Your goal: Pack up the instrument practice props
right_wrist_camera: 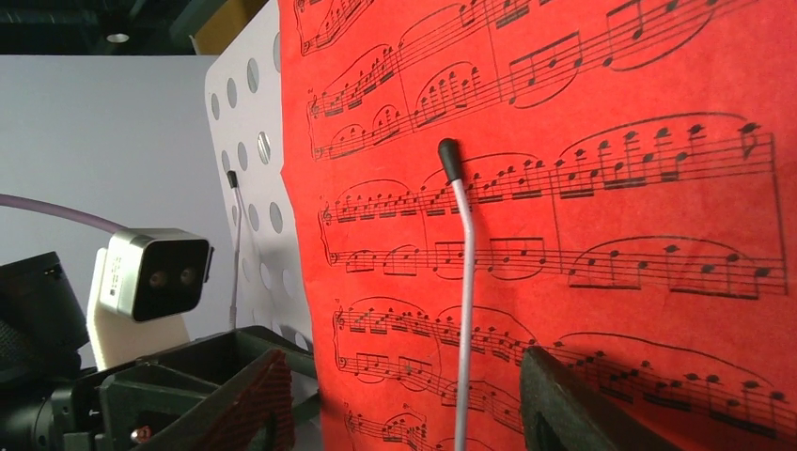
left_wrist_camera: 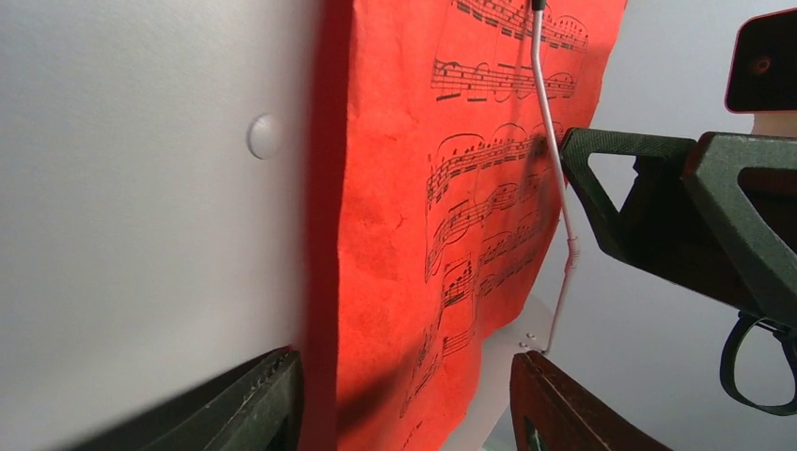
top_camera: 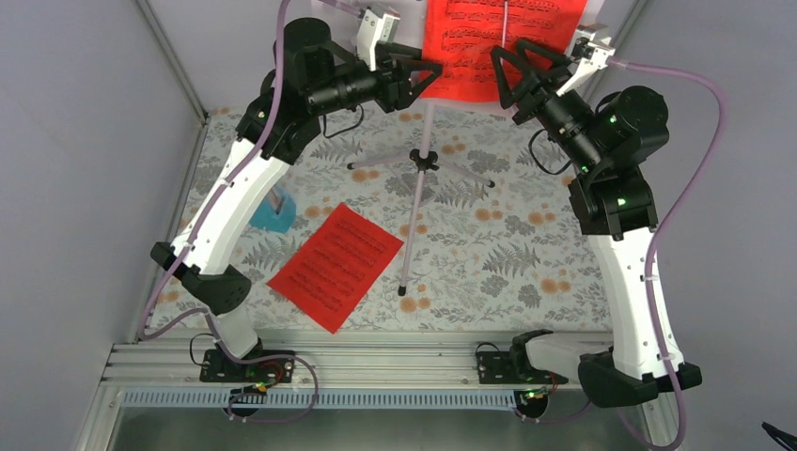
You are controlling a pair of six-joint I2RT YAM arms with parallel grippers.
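Observation:
The pale lilac music stand [top_camera: 428,162] stands at the back middle on its tripod. A red sheet-music page [top_camera: 498,47] rests on its desk, held by a wire page arm [right_wrist_camera: 462,282]. My left gripper [top_camera: 428,75] is open at the page's left edge, its jaws either side of the page [left_wrist_camera: 451,216]. My right gripper [top_camera: 503,80] is open at the lower right, its jaws straddling the wire. A second red page [top_camera: 336,266] lies flat on the table. The light-blue metronome [top_camera: 273,211] sits half hidden behind the left arm.
The floral tablecloth [top_camera: 507,254] covers the table, with grey walls close on both sides. The stand's perforated desk [right_wrist_camera: 249,141] shows left of the page. A long tripod leg [top_camera: 406,254] reaches toward the front. The left wrist camera [right_wrist_camera: 155,277] is close by.

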